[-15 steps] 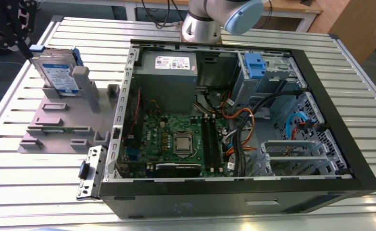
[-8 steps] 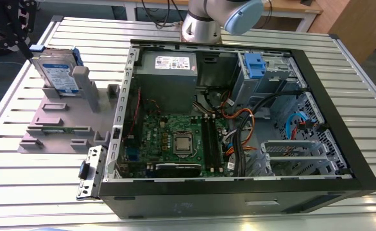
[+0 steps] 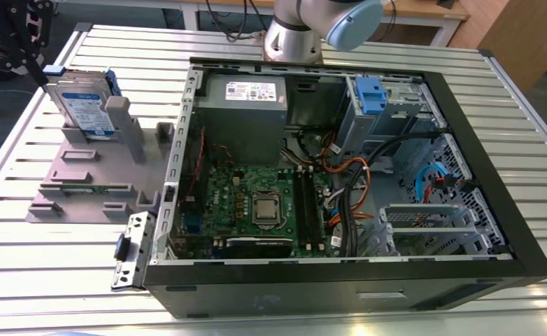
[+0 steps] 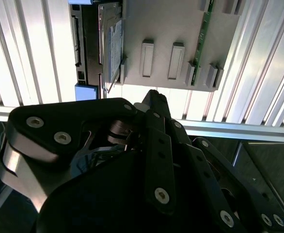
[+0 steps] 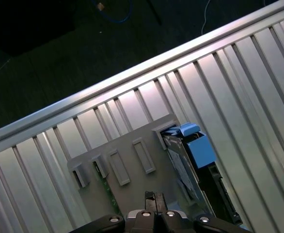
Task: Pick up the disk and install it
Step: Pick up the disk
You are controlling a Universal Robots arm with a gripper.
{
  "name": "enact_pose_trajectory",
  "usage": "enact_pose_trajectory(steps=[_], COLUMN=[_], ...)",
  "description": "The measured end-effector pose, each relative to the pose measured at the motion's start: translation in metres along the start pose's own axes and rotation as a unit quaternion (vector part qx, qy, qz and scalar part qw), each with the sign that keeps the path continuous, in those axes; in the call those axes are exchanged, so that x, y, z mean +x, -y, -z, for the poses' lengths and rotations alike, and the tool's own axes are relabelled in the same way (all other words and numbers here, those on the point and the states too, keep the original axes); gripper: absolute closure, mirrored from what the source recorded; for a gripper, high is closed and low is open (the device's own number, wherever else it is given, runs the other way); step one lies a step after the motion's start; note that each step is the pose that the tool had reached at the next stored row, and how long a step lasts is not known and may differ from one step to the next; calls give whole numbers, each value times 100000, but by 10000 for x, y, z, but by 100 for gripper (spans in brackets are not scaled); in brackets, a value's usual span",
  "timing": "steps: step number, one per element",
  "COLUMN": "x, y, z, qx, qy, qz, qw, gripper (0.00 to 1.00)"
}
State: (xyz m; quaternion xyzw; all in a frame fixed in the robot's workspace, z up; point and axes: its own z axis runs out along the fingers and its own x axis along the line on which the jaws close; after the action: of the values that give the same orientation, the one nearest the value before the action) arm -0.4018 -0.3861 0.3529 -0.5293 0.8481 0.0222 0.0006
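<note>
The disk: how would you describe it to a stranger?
At the exterior view's left of the open black computer case lies a grey plastic fixture. The silver-grey rectangular disk stands upright in it; a blue bracket and label set it apart.

Robotics lab: slatted aluminium bench

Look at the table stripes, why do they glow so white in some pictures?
In the second wrist view light glares off the table slats, washing them white, while the tool is in dark shade; in the first wrist view the slats shine softly and the floor is nearly black; the exterior view is more evenly lit.
</note>
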Motion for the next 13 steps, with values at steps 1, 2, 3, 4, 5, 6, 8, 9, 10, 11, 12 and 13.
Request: enact_pose_trajectory(steps=[1, 2, 3, 4, 5, 6, 8, 9, 10, 11, 12, 13], x=[0, 0, 0, 0, 0, 0, 0, 0, 0, 0, 0, 0], y=[0, 0, 0, 0, 0, 0, 0, 0, 0, 0, 0, 0], z=[0, 0, 0, 0, 0, 0, 0, 0, -1, 0, -1, -1], qx=[0, -2, -3, -5, -7, -7, -10, -11, -11, -12, -13, -15], qy=[1, 0, -3, -6, -7, -9, -13, -13, -15, -18, -18, -21], qz=[51, 103, 153, 201, 251, 302, 396, 445, 493, 543, 592, 644], qw=[100000, 100000, 100000, 100000, 100000, 100000, 99999, 99999, 99999, 99999, 99998, 99998], gripper=[89, 89, 89, 89, 89, 89, 89, 89, 89, 89, 89, 89])
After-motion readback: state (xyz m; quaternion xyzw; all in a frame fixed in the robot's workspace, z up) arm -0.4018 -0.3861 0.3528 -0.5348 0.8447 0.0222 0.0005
